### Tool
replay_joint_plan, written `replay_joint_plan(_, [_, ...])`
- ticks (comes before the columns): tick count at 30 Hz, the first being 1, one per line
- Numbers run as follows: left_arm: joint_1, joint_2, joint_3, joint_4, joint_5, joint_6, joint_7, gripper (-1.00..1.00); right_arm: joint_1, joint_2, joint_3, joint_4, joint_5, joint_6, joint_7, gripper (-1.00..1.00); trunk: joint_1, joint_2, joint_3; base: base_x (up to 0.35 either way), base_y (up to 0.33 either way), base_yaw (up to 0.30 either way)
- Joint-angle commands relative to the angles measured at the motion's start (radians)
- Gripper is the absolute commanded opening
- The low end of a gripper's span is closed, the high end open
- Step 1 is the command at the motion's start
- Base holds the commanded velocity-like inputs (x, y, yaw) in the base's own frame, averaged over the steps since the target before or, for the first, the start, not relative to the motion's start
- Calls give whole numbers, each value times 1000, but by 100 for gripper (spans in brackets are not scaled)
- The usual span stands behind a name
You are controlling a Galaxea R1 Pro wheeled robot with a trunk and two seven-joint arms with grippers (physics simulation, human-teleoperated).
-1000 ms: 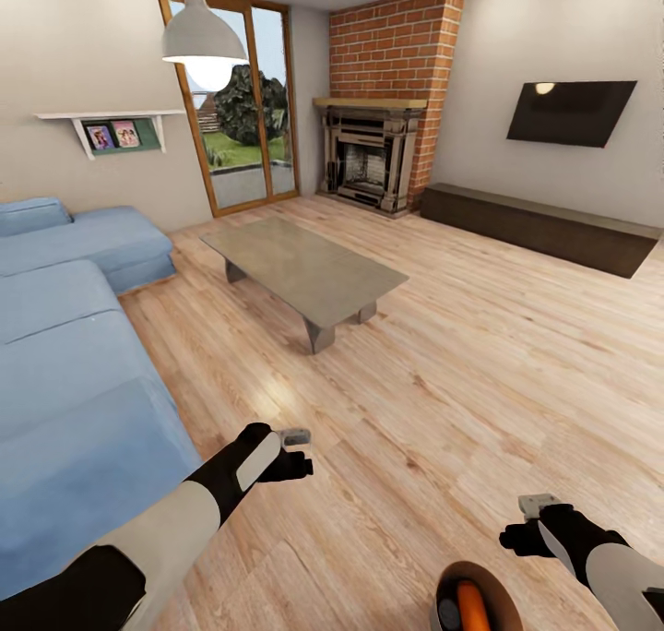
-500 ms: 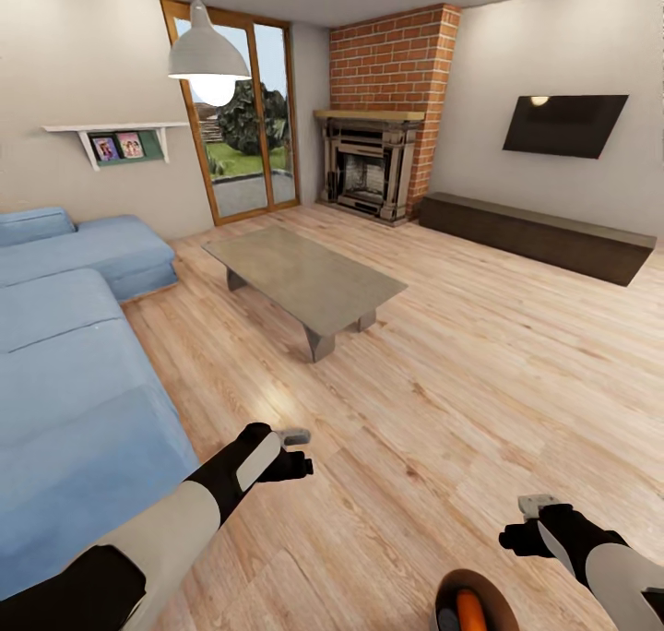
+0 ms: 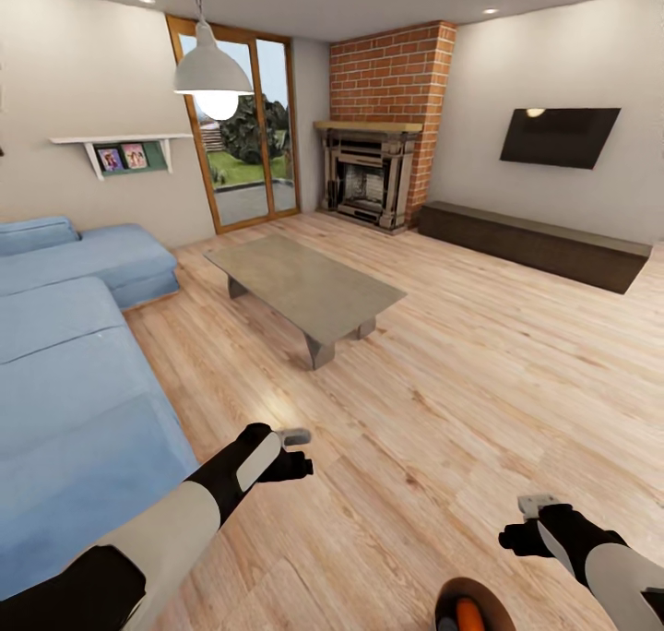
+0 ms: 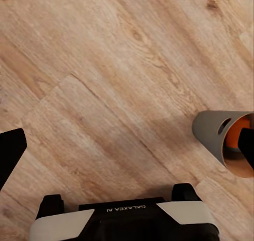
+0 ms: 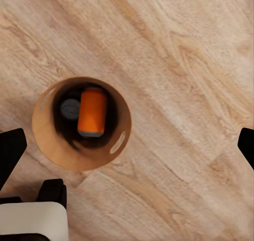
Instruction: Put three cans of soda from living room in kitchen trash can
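Bin (image 5: pixel 79 123) sat on the floor (image 3: pixel 443 382) at 6 o'clock, cans (image 5: pixel 92 112) lying inside, so collection looked done. Both tools, left (image 3: pixel 293 439) and right (image 3: pixel 533 506), were spread and empty, held clear for driving.

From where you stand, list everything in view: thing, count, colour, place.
sofa: one, blue, along the left
coffee table: one, grey, mid-floor beside the sofa
fireplace: one, brick surround, far corner
TV: one, black, right wall
low bench: one, dark brown, under the TV
pendant lamp: one, white, hanging over the table
shelf: one, white, left wall, holding two pictures
glass doors: wood-framed, far wall
bin: one, brown, on the floor under the right arm
soda cans: two visible, one orange and one dark grey, inside the bin
left end effector: black, open, empty
right end effector: black, open, empty
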Motion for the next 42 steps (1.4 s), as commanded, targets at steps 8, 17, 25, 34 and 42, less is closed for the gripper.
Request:
replay_joint_plan(8, [2, -2, -23, -2, 0, 0, 0, 100, 0, 2, 1, 0, 0, 0, -1, 100, -31, 56, 38, 0, 0, 0])
replay_joint_plan(17, [3, -3, -35, -1, 0, -14, 0, 100, 0, 2, 0, 0, 1, 0, 0, 100, -65, 119, 81, 0, 0, 0])
replay_joint_plan(25, [4, -2, -35, 0, 0, -21, 0, 100, 0, 2, 0, 0, 0, 0, 0, 100, -96, 175, 119, 0, 0, 0])
replay_joint_plan(34, [6, -2, -36, 0, 0, -26, 0, 100, 0, 3, 1, 0, 1, 0, 0, 100, -130, 238, 162, 0, 0, 0])
replay_joint_plan(42, [11, -2, -64, 1, 0, -46, 0, 100, 0, 2, 0, 0, 0, 0, 0, 100, -161, 294, 200, 0, 0, 0])
